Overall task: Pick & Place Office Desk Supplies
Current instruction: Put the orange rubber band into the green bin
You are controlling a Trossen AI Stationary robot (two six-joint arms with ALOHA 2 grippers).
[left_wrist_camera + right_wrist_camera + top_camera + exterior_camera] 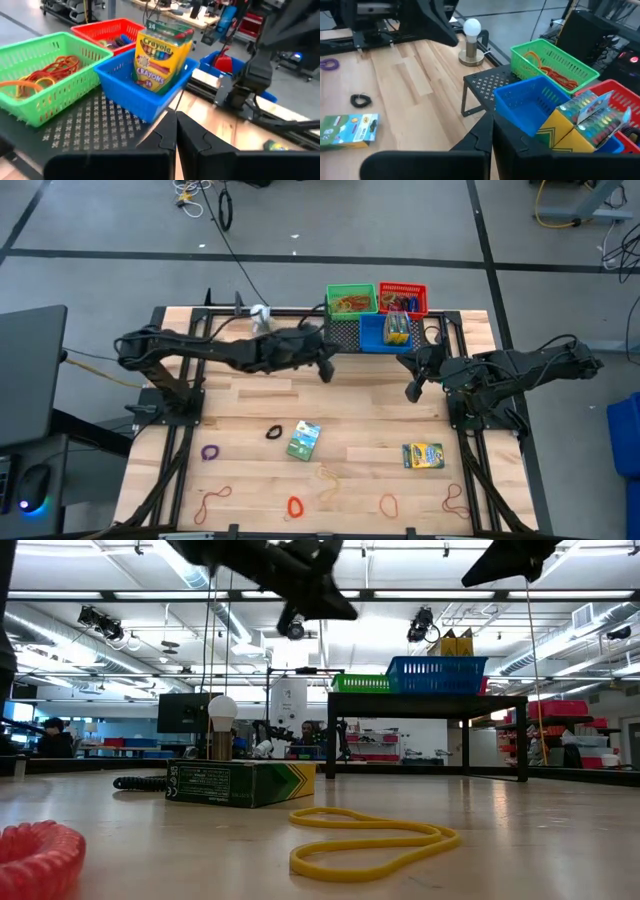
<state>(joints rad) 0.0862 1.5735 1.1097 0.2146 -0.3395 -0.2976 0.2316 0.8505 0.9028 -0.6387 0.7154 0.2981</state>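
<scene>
My left gripper (325,370) (175,131) hovers shut and holds nothing, just near of the black mesh rack (343,332). On the rack stand a green basket (45,75) of rubber bands, a red basket (107,31) and a blue basket (135,85). Two yellow crayon boxes stand in the blue basket, their tops above the rim. My right gripper (413,388) (492,135) waits shut and holds nothing, right of the rack. Two crayon boxes (303,440) (422,455) lie flat on the table.
A purple loop (210,451) and a black loop (273,432) lie around mid-table; a red loop (294,506), a yellow band (328,478) and reddish rubber bands (213,500) (388,503) (455,500) lie near the front edge. A white ball on a stand (471,42) sits left of the rack.
</scene>
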